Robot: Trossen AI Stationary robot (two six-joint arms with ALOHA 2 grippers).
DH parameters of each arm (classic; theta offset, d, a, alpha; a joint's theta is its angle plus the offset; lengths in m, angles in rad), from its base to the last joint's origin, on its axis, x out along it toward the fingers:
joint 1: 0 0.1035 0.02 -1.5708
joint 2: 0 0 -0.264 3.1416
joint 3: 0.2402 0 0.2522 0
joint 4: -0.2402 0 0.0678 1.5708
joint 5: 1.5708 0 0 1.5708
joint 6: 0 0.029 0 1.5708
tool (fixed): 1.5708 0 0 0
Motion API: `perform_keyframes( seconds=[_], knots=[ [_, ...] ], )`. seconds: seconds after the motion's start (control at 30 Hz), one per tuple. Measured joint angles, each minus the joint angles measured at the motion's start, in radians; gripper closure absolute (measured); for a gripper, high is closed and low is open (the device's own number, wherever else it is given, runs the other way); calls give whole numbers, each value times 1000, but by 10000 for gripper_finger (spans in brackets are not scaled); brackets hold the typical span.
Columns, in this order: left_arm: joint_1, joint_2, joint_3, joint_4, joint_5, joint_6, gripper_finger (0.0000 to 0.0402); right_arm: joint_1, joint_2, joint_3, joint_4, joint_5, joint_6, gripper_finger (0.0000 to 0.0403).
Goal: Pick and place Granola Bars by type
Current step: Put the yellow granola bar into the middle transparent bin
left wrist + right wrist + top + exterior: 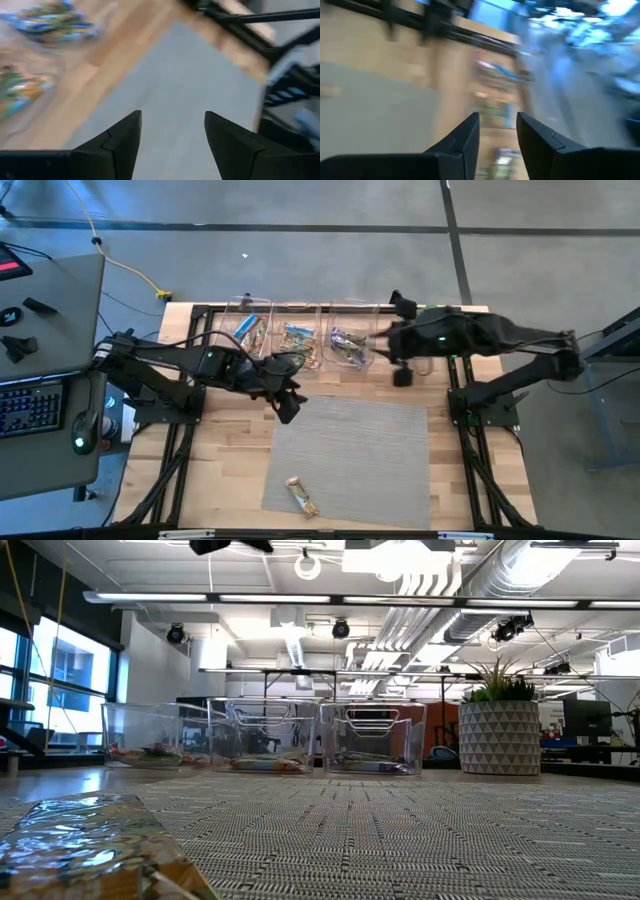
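Three clear bins stand in a row at the table's far edge. One holds blue Granola Bars [250, 330], the middle one green-orange bars [297, 338], the third purple bars [347, 346]. A single bar [302, 496] lies flat on the grey mat [350, 450] near the front edge, and looms at the lower left of the low view [90, 845]. My left gripper [288, 408] hangs open over the mat's far left corner, nothing between its fingers [172, 115]. My right gripper [380, 345] is raised beside the purple bin, open [497, 116], with only blurred bins showing in its gap.
Black frame rails run along the table's sides and behind the bins. A desk with a keyboard [40, 405] stands beyond the left edge. A patterned plant pot [500, 735] stands at the table's far edge, right of the bins. Bare mat lies between the lone bar and the bins.
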Motion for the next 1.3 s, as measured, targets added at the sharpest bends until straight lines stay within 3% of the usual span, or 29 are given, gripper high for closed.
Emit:
perform_keyframes(
  seconds=[0.17,0.27,0.37,0.47,0.6,0.87,1.07,1.13,1.3],
  knots=[
    [0,14,0,49,121,-5,193,0,-23,0,-87,-254,38,289],
    [0,24,3,90,144,-6,193,0,-9,0,-131,-350,58,289],
    [0,26,1,115,138,-5,193,1,8,0,-171,-345,83,289],
    [0,29,2,111,127,-4,193,0,26,0,-188,-260,114,289],
    [0,40,2,157,-2,-5,193,0,51,0,-188,-197,124,289],
    [20,71,1,244,-127,67,193,0,114,0,-181,-304,83,289],
    [40,134,4,270,-15,75,193,0,153,0,-198,-424,39,289],
    [40,143,-1,195,39,74,193,0,166,0,-204,-436,48,289],
    [39,225,-3,195,151,27,193,0,179,1,-224,-418,7,289]
  ],
)
